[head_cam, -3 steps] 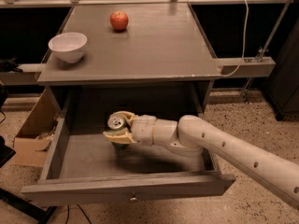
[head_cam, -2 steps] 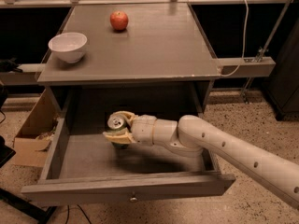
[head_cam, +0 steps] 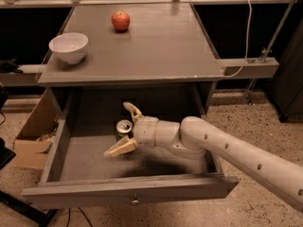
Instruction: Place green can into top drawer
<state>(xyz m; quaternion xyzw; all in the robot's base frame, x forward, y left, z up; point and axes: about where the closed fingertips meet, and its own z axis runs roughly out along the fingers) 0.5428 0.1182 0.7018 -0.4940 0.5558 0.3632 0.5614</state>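
Gripper [head_cam: 119, 130]: reaching from the right into the pulled-out top drawer [head_cam: 128, 187], jaws spread wide, one on either side of the green can [head_cam: 124, 126], not pinching it.
Green can: upright on the drawer floor, around the middle, a little left, silver top showing.
Why so: the spread jaws suggest the can is set down and let go.
Drawer contents: only the can, as far as can be seen.
Counter [head_cam: 161, 51]: holds a white bowl [head_cam: 69, 46] at the left and a red apple [head_cam: 120, 20] at the back.

The pale arm [head_cam: 227, 148] comes in from the lower right of the view and stretches leftward to the wrist [head_cam: 156, 132]. The gripper [head_cam: 117, 129] sits inside the open top drawer [head_cam: 128, 187], its two fingers spread wide, one raised and one angled down.
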